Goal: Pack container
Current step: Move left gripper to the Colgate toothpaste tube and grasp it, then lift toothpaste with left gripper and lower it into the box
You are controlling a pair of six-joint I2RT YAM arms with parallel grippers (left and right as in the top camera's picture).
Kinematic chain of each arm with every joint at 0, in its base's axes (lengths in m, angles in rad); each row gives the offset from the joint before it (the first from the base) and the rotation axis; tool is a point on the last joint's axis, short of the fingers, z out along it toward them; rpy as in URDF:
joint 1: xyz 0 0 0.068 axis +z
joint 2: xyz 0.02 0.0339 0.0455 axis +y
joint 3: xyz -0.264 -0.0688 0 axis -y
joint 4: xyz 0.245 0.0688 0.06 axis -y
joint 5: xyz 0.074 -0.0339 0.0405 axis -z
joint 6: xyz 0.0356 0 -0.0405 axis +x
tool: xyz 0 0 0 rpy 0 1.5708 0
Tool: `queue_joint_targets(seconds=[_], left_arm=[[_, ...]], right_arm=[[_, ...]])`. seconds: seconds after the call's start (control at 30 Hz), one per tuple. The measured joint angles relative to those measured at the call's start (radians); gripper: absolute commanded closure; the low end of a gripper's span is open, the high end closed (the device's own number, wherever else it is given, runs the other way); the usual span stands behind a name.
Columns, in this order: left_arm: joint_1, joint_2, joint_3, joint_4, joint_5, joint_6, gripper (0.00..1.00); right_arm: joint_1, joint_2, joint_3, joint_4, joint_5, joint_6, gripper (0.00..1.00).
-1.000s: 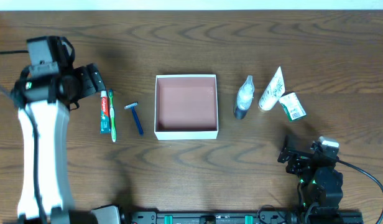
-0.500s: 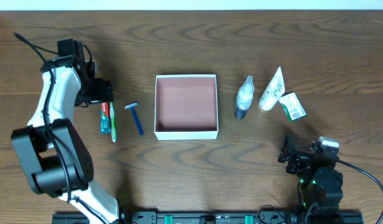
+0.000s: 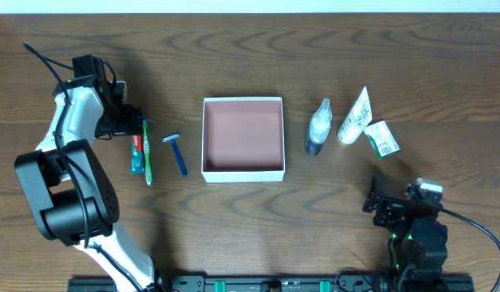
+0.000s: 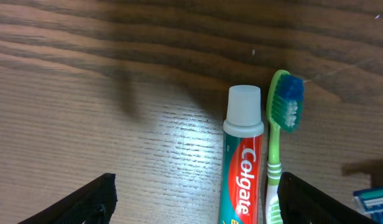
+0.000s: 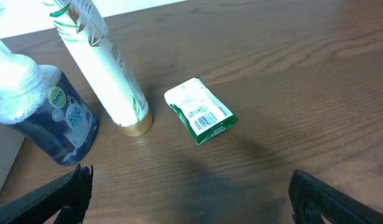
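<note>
Container (image 3: 243,173): centre of the overhead frame, flat on the wooden surface (image 3: 258,231), open side up, reddish-brown floor in full view.
Toothpaste (image 4: 243,168): left of centre in the overhead frame, lying flat, white cap toward the top of the frame.
Brush (image 4: 281,124): green, with blue and white bristles, lying just beside the toothpaste on its right, head level with the cap.
Razor (image 3: 177,152): blue, between brush and container, apart from both.
Left pincer (image 4: 196,183): at the cap end of toothpaste and brush, spread wide and holding nothing. In the wrist view its fingers (image 4: 86,199) sit in the two lower corners.
Bottle (image 3: 318,127): just right of the container, dark blue liquid inside, white top.
Tube (image 3: 355,118): white, right of the bottle, gold cap toward the bottom of the frame.
Carton (image 3: 382,138): green and white, right of the tube's cap end.
Right pincer (image 5: 190,177): lower right of the overhead frame, spread wide, empty, well apart from the carton.
</note>
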Motion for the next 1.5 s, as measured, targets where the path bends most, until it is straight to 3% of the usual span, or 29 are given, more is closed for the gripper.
queue_joint_targets(seconds=[0.37,0.57,0.73,0.97,1.17,1.5], left_arm=[[0.0,0.072,0.0,0.016,0.005,0.014,0.18],[0.0,0.086,0.0,0.025,0.008,0.013,0.47],[0.0,0.087,0.0,0.024,0.008,0.017,0.47],[0.0,0.095,0.0,0.021,0.026,-0.003,0.62],[0.0,0.095,0.0,-0.006,0.03,-0.094,0.8],[-0.003,0.055,0.003,-0.145,0.04,-0.171,0.85]], right_arm=[[0.0,0.0,0.0,0.0,0.0,0.0,0.01],[0.0,0.0,0.0,0.0,0.0,0.0,0.01],[0.0,0.0,0.0,0.0,0.0,0.0,0.01],[0.0,0.0,0.0,0.0,0.0,0.0,0.01],[0.0,0.0,0.0,0.0,0.0,0.0,0.01],[0.0,0.0,0.0,0.0,0.0,0.0,0.01]])
